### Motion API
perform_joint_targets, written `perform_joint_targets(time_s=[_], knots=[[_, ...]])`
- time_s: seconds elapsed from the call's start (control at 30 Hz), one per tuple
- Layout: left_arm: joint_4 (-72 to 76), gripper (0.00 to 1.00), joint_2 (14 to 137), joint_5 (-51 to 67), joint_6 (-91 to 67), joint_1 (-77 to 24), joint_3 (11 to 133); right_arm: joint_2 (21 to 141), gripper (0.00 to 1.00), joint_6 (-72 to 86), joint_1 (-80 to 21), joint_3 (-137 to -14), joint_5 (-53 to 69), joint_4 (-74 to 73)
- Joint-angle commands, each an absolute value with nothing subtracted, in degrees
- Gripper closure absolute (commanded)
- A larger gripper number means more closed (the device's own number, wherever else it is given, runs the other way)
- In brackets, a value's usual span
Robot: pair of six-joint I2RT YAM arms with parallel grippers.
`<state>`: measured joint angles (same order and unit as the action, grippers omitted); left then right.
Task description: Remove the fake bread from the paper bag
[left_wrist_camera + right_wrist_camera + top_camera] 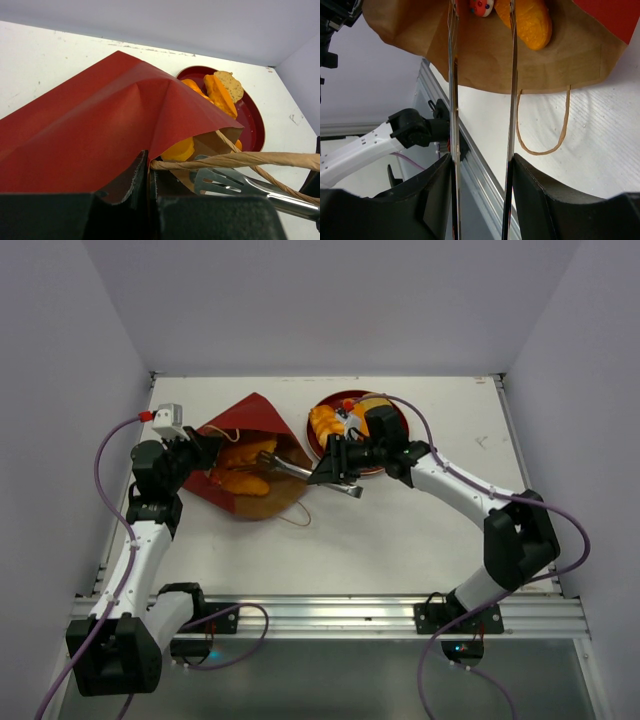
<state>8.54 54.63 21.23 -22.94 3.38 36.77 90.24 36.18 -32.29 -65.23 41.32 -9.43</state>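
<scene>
Resting in the mouth of the paper bag (250, 420), the fake bread (243, 480) lies by the tips of the tongs (290, 468) held in the right gripper (332, 462); the left gripper (205, 455) is pinched tight on the bag's rim. A loose squeeze could drop a slick loaf onto the counter (400, 530).

No readable text (none on the paper bag (250, 418))

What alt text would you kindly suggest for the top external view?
The right gripper holds metal tongs reaching into the mouth of the red paper bag, whose edge the left gripper pinches. Orange fake bread lies inside; more sits on a red plate behind.
</scene>
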Motion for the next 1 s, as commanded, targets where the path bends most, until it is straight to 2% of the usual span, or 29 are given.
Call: perform_joint_targets(time_s=[0.0, 0.37, 0.97], knots=[[9.93, 0.92, 54.05, 20.83, -21.97, 4.04, 36.56, 92.02, 0.48, 37.53, -32.26, -68.46, 41.48, -8.26], [10.02, 0.91, 53.96, 21.09, -21.97, 4.22, 36.65, 91.67, 0.48, 38.23, -32.17, -65.92, 40.70, -6.94], [10.11, 0.91, 54.32, 21.27, -21.89, 4.22, 36.65, 102.21, 0.49, 43.24, -31.20, -76.02, 38.94, -3.87]])
